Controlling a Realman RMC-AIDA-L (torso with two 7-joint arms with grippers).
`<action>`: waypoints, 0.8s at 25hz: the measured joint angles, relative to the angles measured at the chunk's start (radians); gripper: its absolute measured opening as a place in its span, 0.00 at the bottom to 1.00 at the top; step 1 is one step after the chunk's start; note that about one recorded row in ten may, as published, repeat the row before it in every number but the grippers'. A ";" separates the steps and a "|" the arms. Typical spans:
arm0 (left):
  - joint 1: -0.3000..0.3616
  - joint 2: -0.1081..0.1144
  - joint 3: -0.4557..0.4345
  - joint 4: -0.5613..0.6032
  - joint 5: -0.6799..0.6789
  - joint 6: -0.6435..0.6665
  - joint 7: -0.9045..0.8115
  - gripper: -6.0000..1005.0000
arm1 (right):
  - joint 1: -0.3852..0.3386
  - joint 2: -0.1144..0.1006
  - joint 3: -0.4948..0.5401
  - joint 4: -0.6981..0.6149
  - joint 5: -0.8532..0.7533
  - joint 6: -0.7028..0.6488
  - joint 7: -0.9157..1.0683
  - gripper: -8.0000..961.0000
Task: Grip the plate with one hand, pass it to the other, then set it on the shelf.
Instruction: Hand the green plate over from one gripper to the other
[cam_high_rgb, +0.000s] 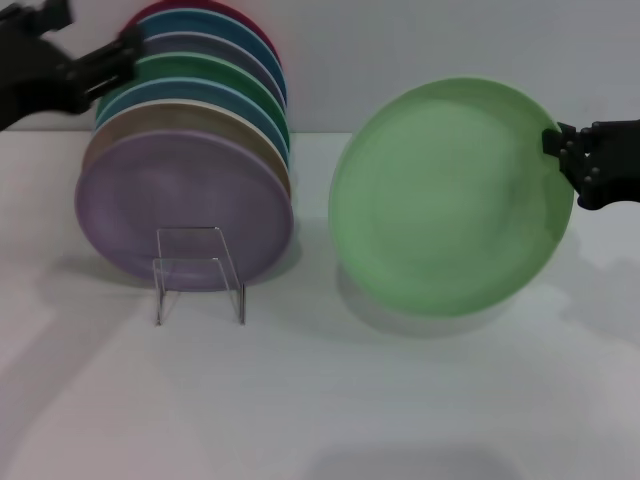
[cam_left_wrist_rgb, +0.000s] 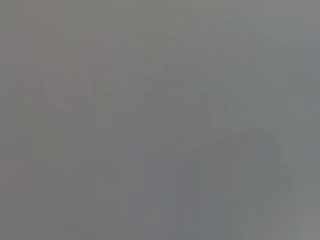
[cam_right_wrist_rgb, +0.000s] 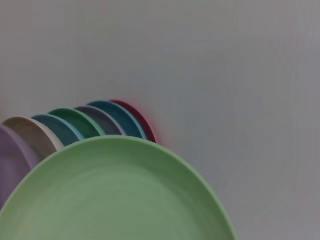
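Note:
The pale green plate (cam_high_rgb: 450, 195) hangs nearly upright above the table at centre right, its face turned toward me. My right gripper (cam_high_rgb: 558, 148) is shut on its right rim. In the right wrist view the plate (cam_right_wrist_rgb: 115, 195) fills the lower part, and the gripper's own fingers do not show there. The wire shelf (cam_high_rgb: 200, 272) stands at the left with a row of plates leaning in it. My left gripper (cam_high_rgb: 122, 52) is high at the far left, beside the back of that row. The left wrist view shows only plain grey.
In the shelf a lilac plate (cam_high_rgb: 180, 210) is at the front, with beige, blue, dark green, grey, teal and red plates (cam_high_rgb: 210, 70) behind it. The row of plates (cam_right_wrist_rgb: 80, 125) also appears in the right wrist view. A white table (cam_high_rgb: 320, 400) and a grey wall surround them.

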 joint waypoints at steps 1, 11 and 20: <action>-0.005 0.002 -0.008 -0.042 -0.003 -0.063 0.010 0.76 | -0.002 -0.001 0.003 -0.057 0.094 -0.015 -0.121 0.02; -0.112 -0.233 -0.237 -0.142 -0.485 -0.618 0.643 0.76 | 0.030 -0.005 0.012 -0.343 0.461 0.010 -0.608 0.02; -0.187 -0.625 -0.650 -0.070 -0.708 -1.134 1.214 0.76 | 0.060 -0.005 0.008 -0.456 0.537 0.042 -0.746 0.02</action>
